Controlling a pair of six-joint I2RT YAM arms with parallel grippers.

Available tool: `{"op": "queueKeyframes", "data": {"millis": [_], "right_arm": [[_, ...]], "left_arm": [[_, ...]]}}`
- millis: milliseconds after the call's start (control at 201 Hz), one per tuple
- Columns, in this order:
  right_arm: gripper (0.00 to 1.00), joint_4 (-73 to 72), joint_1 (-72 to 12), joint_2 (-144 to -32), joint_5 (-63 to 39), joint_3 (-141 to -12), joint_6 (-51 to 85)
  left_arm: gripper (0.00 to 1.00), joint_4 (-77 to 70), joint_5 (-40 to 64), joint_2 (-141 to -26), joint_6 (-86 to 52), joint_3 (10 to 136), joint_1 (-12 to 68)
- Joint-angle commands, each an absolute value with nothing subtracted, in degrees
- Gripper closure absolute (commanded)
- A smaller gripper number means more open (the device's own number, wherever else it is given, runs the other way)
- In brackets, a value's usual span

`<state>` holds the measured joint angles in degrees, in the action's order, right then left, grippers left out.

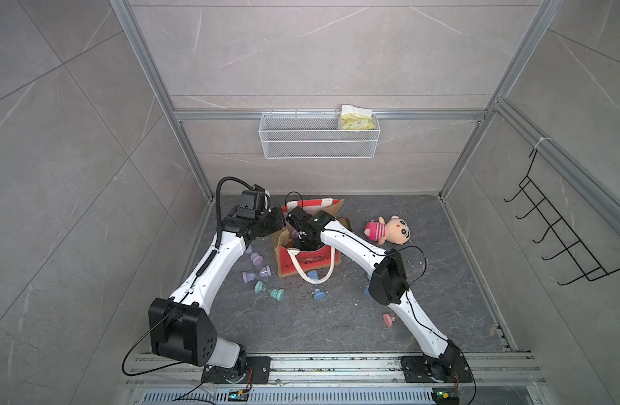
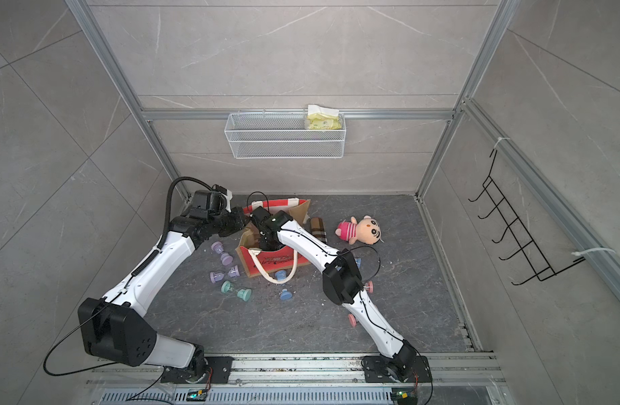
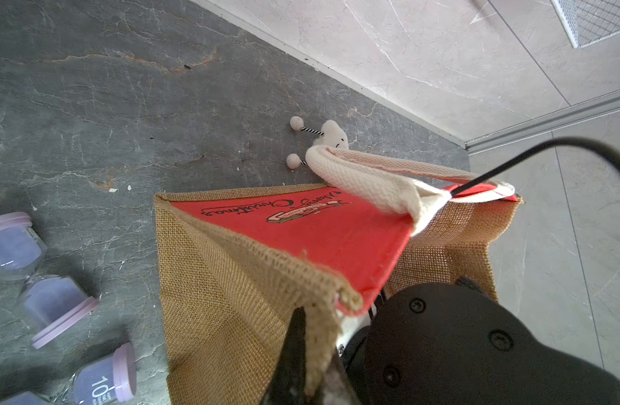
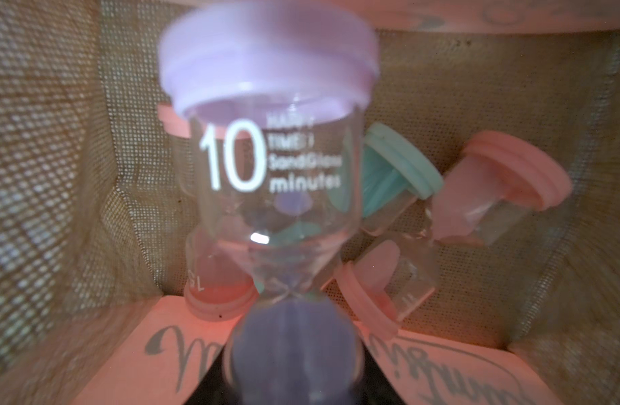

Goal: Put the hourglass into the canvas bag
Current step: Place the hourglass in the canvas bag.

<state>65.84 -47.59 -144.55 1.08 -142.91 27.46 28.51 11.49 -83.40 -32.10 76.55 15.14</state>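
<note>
While the left gripper (image 3: 315, 336) clenches its fingers on the burlap corner of the canvas bag (image 3: 301, 238), the right gripper (image 1: 303, 242) reaches down into the bag's open mouth; the purple hourglass (image 4: 266, 157), marked 10 minutes, shows blurred inside the bag, its lower bulb at the right jaws; whether those fingers clench it or stand loose cannot be told; pink hourglasses (image 4: 494, 189) and a teal hourglass (image 4: 396, 164) lie on the bag's floor.

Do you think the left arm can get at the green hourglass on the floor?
Probably not yet: the left gripper is clamped on the rim of the canvas bag, though nothing covers the green hourglass.
</note>
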Motion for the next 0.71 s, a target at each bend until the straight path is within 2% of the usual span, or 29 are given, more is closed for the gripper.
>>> {"op": "queueKeyframes", "data": {"millis": [0,154,264,702], "right_arm": [[0.50,66.1,-47.8,-144.3,1.1,-145.4,28.0],[0.41,68.5,-47.9,-144.6,1.2,-150.0,27.4],[0.38,70.1,-47.8,-143.9,1.5,-152.1,27.6],[0.20,70.1,-47.8,-131.5,1.8,-151.6,26.8]], "left_arm": [[1.00,24.2,11.2,-81.1,-32.6,77.3,15.1],[1.00,24.5,11.0,-81.5,-32.7,77.7,15.2],[1.00,24.7,10.3,-81.5,-32.8,78.0,15.2],[1.00,26.5,6.7,-83.5,-34.3,80.1,15.1]]}}
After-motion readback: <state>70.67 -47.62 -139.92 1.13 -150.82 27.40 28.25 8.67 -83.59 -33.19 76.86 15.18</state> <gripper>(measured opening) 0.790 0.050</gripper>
